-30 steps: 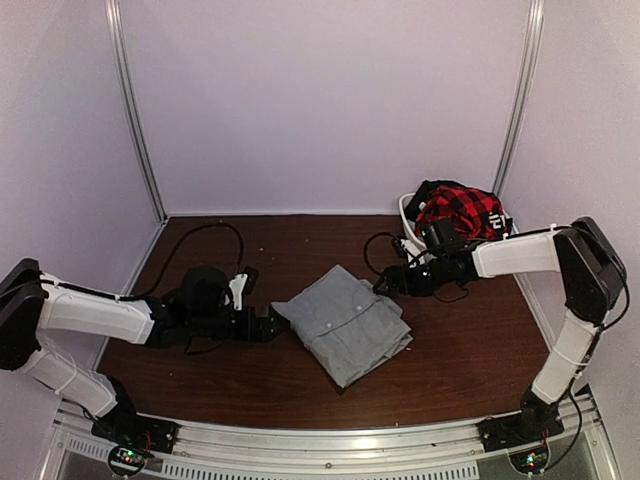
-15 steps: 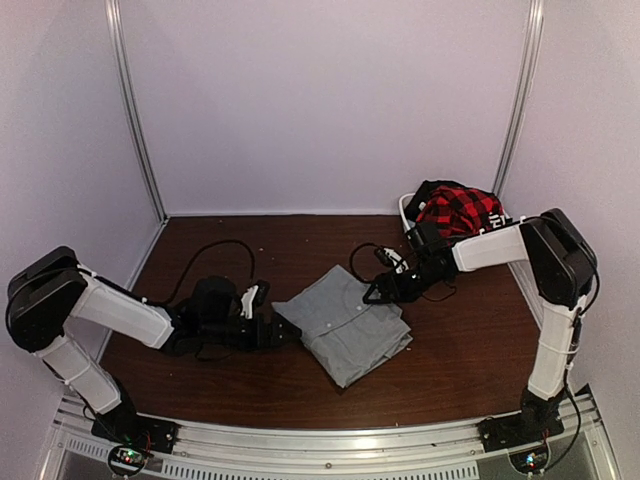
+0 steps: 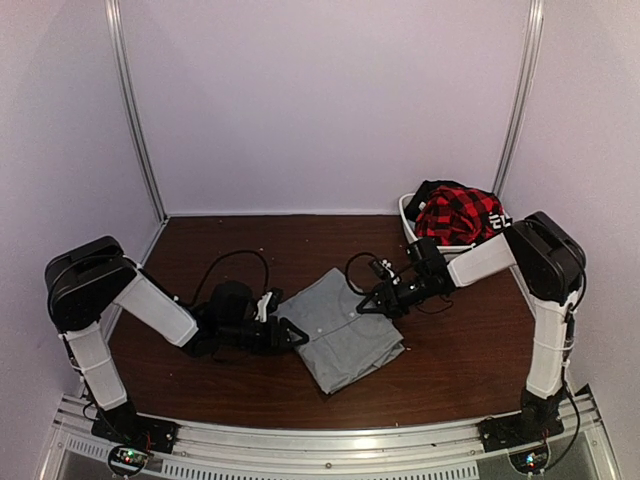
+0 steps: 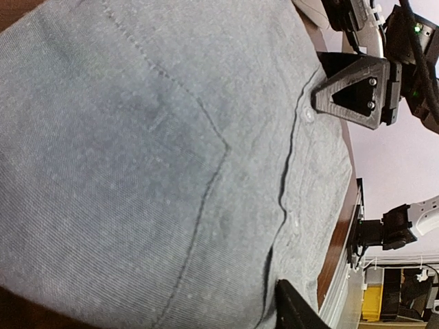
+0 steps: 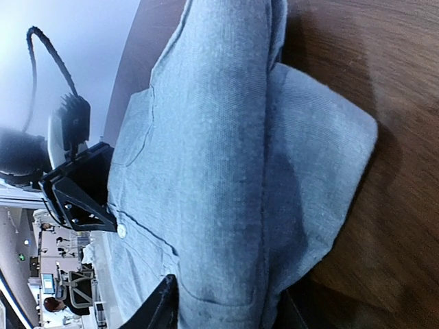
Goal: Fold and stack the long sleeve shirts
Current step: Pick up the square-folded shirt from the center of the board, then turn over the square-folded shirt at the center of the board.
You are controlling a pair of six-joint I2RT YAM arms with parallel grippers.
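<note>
The grey button-up shirt lies folded into a compact packet near the middle of the worktop, chest pocket and button placket facing up. It looks neat and several layers thick.

My left gripper sits low at the packet's 9 o'clock edge, and my right gripper at its 2 o'clock corner, so the two face each other across the cloth. Each wrist view is filled with grey fabric and shows only part of its own jaws, so I cannot tell whether either pair is clenched on the cloth or merely resting against it.

I judge the folding of this shirt done, with the step in hand being a last squaring-up. The next move calls for both jaws to pinch the edges briefly and straighten the packet, so the folds don't slip open.

At the worktop's 2 o'clock corner a white basket holds a red-and-black plaid garment, probably next in line.
</note>
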